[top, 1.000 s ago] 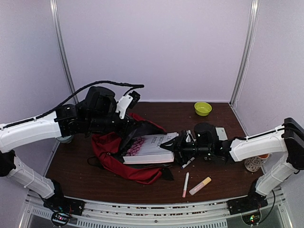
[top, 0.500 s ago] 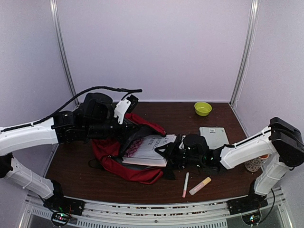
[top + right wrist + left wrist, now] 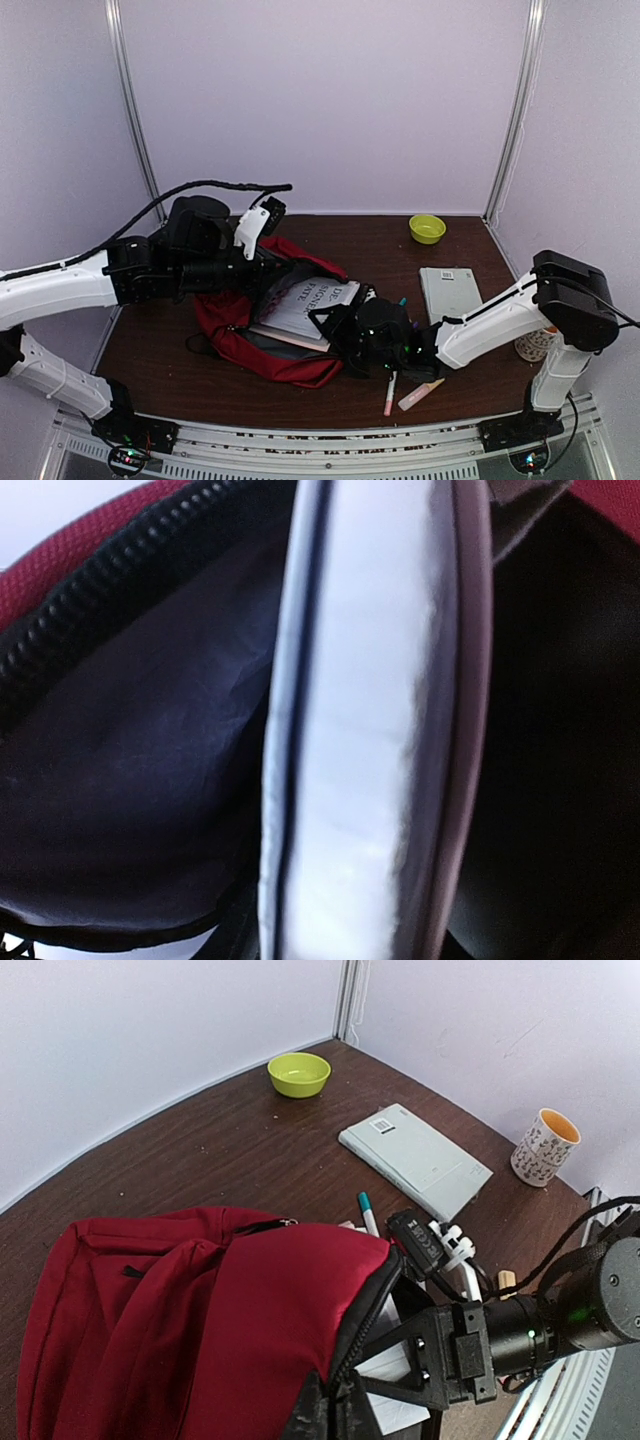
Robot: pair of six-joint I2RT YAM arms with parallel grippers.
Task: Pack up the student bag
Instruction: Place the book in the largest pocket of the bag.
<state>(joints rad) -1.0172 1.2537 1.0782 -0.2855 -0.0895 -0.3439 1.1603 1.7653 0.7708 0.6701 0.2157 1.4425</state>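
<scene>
**Book insertion, mid-step.** On the near right of the student bag [image 3: 225, 322], a pink pen [image 3: 390, 388] and an orange marker [image 3: 422, 392] are lying loose on the table [image 3: 150, 350].

At the student bag's right-hand mouth, your right gripper [image 3: 338, 325] is standing partly open. It appears to be clamping the trailing edge of the book [image 3: 305, 298]. Its fingertips are hidden behind the cover, so the grip is inferred from the book riding tilted off the table. The right wrist view is showing the page block pointing into the dark lining, with its leading end past the zipper teeth.

The student bag is lying slumped on its side in front of the left arm. At its upper rim, your left gripper [image 3: 328, 1422] is pinching fully closed on the red fabric beside the zipper. It is lifting that rim, so the mouth is gaping toward the right arm.

Beyond the student bag's right side, a teal pen [image 3: 366, 1210], a grey notebook [image 3: 450, 292] and a cup [image 3: 543, 1145] are sitting apart from it. A green bowl [image 3: 427, 228] is sitting farthest back.

The next move is probably calling for a steady push along the book's length. You should be holding the rim high until the cover clears the zipper, and releasing only then.
</scene>
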